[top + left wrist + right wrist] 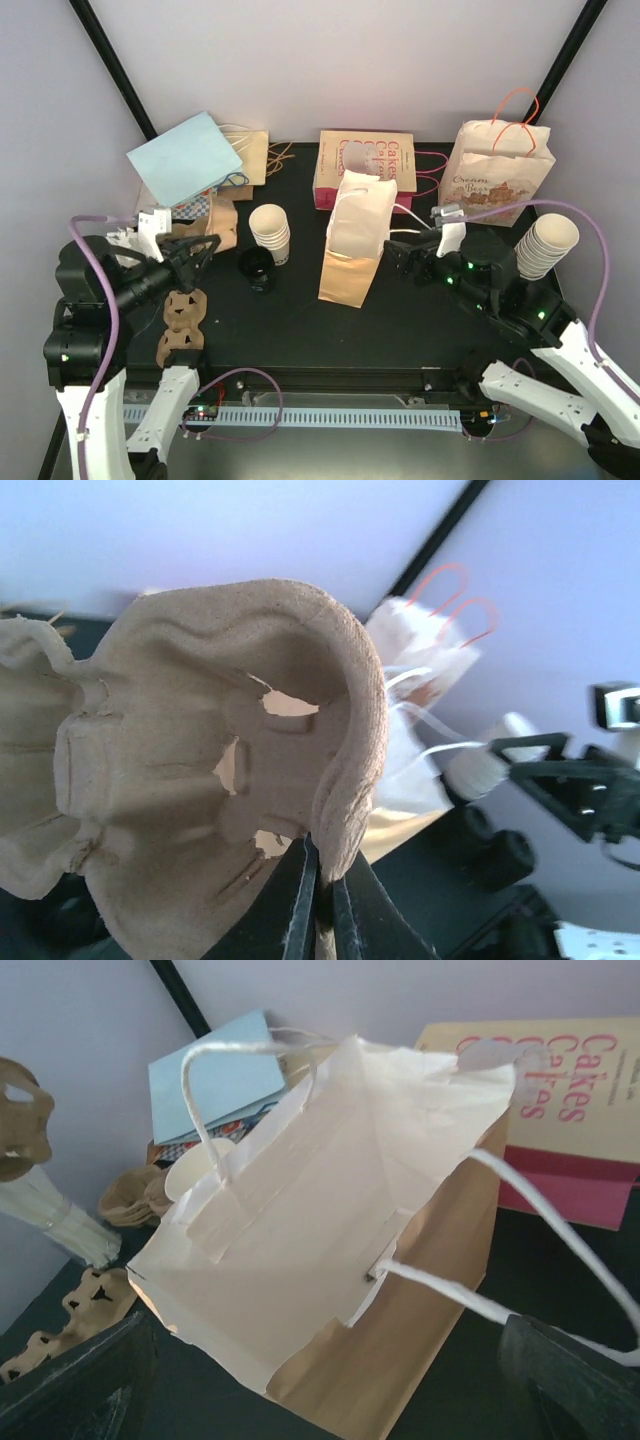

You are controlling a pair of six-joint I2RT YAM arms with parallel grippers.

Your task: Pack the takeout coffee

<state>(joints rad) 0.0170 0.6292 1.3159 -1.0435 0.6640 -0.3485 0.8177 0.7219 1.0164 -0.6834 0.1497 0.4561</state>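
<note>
My left gripper (322, 855) is shut on the rim of a brown moulded-pulp cup carrier (200, 780), which fills the left wrist view. From above, the left gripper (205, 250) holds this carrier (218, 232) at the left of the table. A small black cup stands beside a short stack of cream cups (270, 232). A single takeout coffee cup can be picked out, the black one. My right gripper (400, 258) stands open, wide, just right of an upright brown-and-white paper bag (352, 240). The bag's open mouth (300, 1250) faces the right gripper (325, 1390).
More pulp carriers (183, 320) lie at the near left. A second cup stack (548, 245) stands by the right arm. At the back are a light blue bag (185, 158), a pink "Cakes" box (365, 165) and a printed paper bag (500, 172).
</note>
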